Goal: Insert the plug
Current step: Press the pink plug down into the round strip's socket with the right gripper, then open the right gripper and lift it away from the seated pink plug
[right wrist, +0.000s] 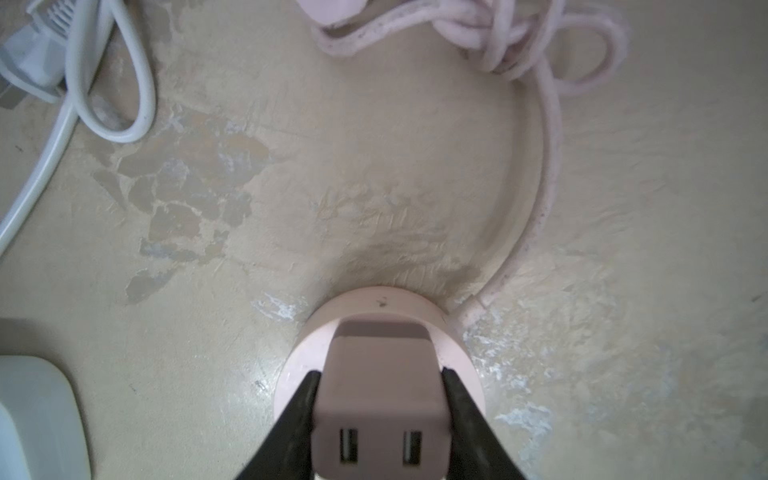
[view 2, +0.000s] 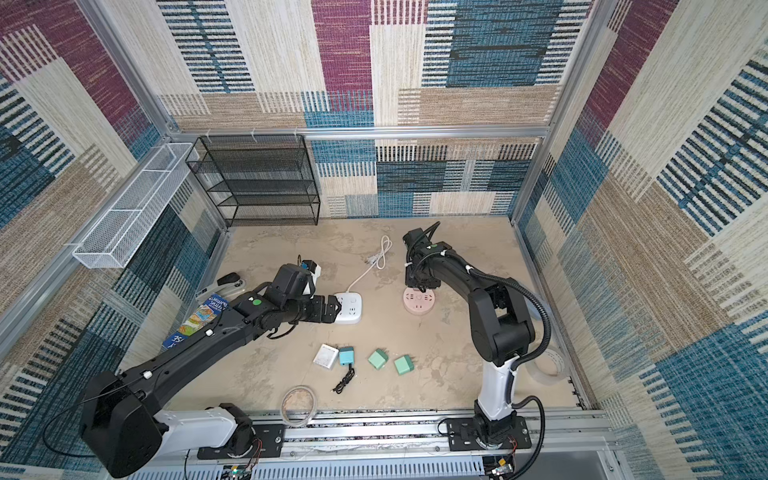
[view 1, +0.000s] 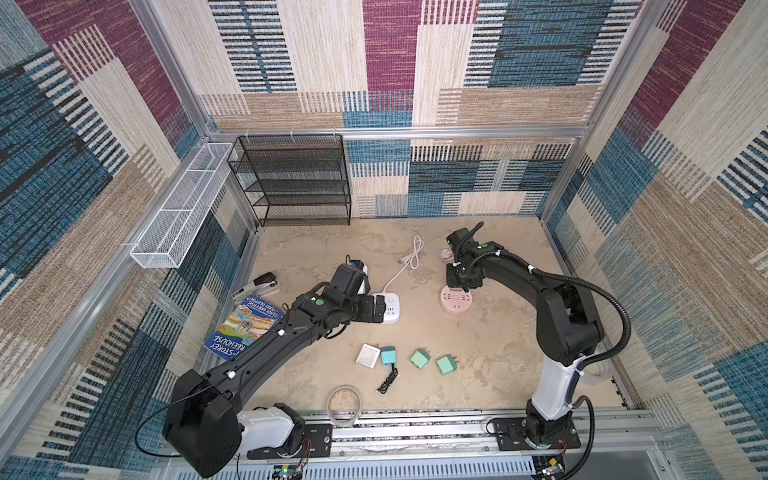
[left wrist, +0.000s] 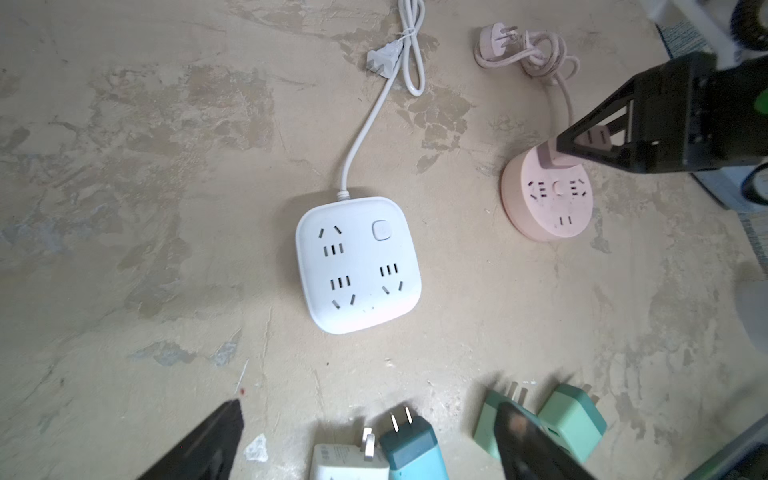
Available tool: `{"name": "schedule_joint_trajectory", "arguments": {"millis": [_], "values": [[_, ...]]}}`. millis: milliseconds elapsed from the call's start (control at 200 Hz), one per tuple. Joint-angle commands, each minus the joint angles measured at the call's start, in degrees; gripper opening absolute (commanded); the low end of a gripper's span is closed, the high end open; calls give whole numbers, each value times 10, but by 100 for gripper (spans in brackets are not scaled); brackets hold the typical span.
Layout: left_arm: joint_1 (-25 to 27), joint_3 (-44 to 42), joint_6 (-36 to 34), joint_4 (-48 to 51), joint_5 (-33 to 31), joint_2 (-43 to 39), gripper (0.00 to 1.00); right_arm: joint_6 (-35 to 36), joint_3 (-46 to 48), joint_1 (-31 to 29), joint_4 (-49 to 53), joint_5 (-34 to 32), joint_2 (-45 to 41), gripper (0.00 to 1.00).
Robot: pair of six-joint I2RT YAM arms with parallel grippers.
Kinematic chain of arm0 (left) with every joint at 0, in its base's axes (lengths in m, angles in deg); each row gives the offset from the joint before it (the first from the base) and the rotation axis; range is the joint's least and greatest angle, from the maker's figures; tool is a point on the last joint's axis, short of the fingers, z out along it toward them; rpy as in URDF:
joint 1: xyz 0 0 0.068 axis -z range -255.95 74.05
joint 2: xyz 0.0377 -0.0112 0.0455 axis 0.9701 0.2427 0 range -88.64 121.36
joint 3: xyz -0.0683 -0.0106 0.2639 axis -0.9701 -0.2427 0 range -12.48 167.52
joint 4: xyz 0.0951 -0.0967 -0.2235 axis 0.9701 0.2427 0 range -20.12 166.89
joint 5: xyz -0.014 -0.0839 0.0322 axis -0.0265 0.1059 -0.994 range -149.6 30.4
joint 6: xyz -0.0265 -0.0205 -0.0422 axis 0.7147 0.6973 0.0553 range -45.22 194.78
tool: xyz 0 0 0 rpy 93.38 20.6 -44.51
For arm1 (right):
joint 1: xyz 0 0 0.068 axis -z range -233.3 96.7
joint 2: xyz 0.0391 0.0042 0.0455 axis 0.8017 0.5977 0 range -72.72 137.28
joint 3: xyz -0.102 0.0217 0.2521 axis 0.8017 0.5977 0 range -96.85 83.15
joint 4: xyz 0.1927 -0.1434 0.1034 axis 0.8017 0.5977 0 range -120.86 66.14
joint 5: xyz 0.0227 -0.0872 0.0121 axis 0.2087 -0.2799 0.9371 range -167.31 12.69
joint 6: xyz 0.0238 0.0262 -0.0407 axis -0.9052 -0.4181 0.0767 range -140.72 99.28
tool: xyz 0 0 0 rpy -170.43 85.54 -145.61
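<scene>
Our right tool (right wrist: 379,376) is clamped on the pink plug (right wrist: 380,345), which stands upright with its two USB ports facing the wrist camera. The round pink socket (right wrist: 376,303) sits directly beneath it on the desk (view 1: 498,332), so we judge the move to be straight down. We cannot tell whether the prongs are seated. Our left tool (view 1: 379,309) hangs wide open by the white power strip (left wrist: 357,266), farther off.
</scene>
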Motion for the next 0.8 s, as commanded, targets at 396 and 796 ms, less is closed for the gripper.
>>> {"name": "schedule_joint_trajectory", "arguments": {"millis": [396, 796], "values": [[1, -1, -14, -5, 64, -12, 99, -45, 66, -12, -77, 65, -49, 0], [1, -1, -15, -7, 66, -9, 99, -56, 66, -39, -84, 64, -50, 43]]}}
